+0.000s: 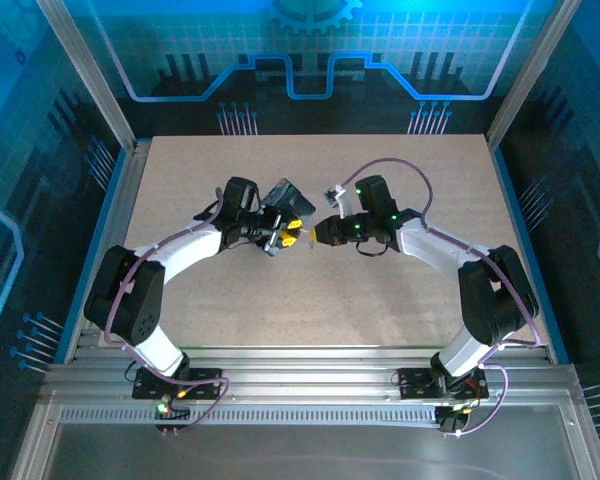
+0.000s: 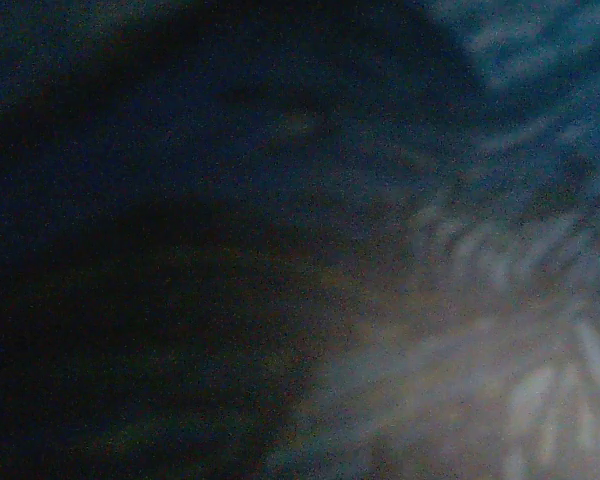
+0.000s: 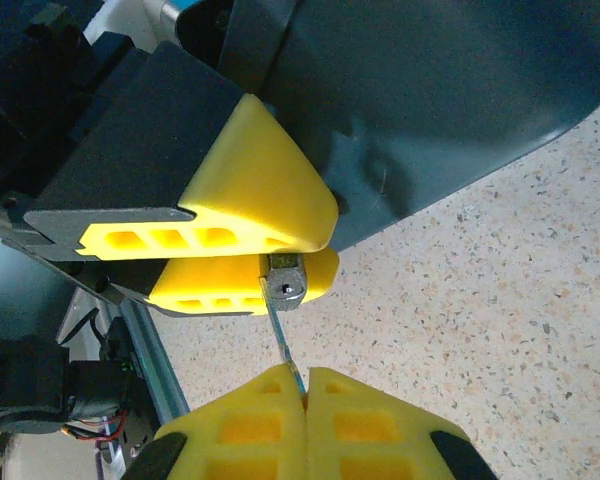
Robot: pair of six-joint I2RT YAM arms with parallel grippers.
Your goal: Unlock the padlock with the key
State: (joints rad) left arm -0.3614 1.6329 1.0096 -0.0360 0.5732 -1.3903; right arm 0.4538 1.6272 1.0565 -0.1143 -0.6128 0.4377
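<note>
My left gripper [image 1: 283,238] is shut on the padlock [image 3: 286,280], a tiny grey metal body pinched between its two yellow fingers [image 3: 250,190]. The padlock's keyhole face points toward the right wrist camera, and its shackle is hidden between the fingers. My right gripper [image 3: 306,385] is shut on the key [image 3: 284,340], whose thin silvery blade sticks out from between the yellow pads. The blade's tip meets the left edge of the padlock body, just beside the keyhole. Both grippers [image 1: 320,232] meet nose to nose over the middle of the table.
A dark blue tin [image 1: 288,198] stands tilted right behind the left gripper, and the right wrist view has the tin [image 3: 430,90] as a dark curved wall above the speckled table [image 3: 500,300]. The left wrist view is dark and blurred, with pale streaks [image 2: 540,390] at its right.
</note>
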